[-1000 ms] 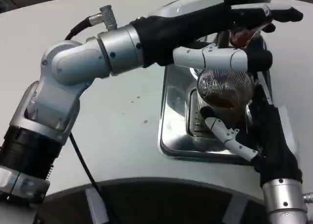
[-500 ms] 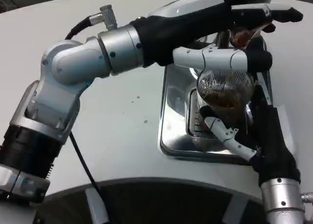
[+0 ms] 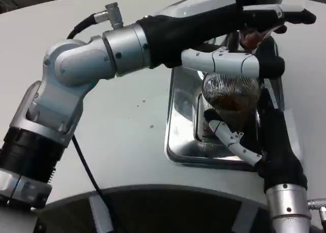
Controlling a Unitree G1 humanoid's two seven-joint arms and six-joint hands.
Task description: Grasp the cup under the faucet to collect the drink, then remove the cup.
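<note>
A clear round glass cup with brown drink in its lower half hangs over the steel drip tray, directly below the faucet. My right hand comes up from the bottom right and grips the cup, with white fingers curled under its near side. My left hand reaches across from the left and holds the reddish faucet lever, one finger lying above it and another across the cup's rim. The cup's top and the spout are partly hidden by the left hand.
The silver left forearm stretches across the middle of the white table. A black cable hangs beneath it. The dispenser body stands at the top, right of centre, behind the tray. The table's rounded front edge runs along the bottom.
My right hand and the cup have shifted slightly left. The left hand stays on the faucet lever.
</note>
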